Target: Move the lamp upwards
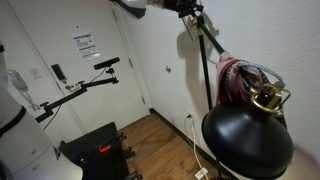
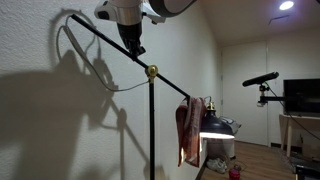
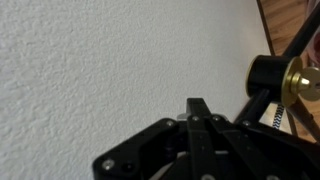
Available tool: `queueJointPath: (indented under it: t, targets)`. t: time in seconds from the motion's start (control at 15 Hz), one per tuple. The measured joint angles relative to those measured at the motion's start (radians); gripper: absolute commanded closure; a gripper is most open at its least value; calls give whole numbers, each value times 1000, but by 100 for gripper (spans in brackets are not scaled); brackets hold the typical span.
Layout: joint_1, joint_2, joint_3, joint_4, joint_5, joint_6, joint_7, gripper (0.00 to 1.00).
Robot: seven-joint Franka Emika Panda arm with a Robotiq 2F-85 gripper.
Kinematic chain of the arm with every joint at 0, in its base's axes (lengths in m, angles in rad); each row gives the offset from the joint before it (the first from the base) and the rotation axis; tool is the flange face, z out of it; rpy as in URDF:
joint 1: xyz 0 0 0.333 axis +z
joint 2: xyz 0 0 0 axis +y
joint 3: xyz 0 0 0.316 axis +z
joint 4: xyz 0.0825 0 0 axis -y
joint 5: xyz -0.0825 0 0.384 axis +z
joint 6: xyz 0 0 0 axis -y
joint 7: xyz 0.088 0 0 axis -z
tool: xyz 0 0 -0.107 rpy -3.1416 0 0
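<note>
The lamp has a thin black pole [image 2: 152,125] with a brass joint [image 2: 152,71] and a slanted hinged arm [image 2: 105,39]. A red-white cloth [image 2: 190,125] hangs beside its lit shade [image 2: 218,127]. In an exterior view the glossy black dome shade [image 1: 248,140] fills the lower right, under a brass fitting [image 1: 265,97] and the cloth [image 1: 235,80]. My gripper [image 2: 134,48] hangs from above with its tip at the slanted arm, up-slope of the joint. In the wrist view the gripper [image 3: 197,108] is shut, with nothing seen between its fingers. The brass joint [image 3: 290,78] lies to the right.
A white textured wall [image 3: 90,70] stands close behind the lamp. A black camera on a thin tripod arm [image 1: 105,63] [image 2: 262,78] stands further out. A door with a paper notice [image 1: 85,44], a black cart [image 1: 95,150] and a monitor on a desk [image 2: 302,95] are also there.
</note>
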Motion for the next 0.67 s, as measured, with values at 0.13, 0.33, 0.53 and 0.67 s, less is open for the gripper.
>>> queueJointPath:
  t: [0.13,0.33,0.53,0.67]
  targets:
    - [2,5,0,-1,0,0,0,99]
    - [2,9,0,-1,0,-1,0,99]
    - [2,9,0,-1,0,-2,0,100]
    - [1,8,0,2,-4,-4,0,100]
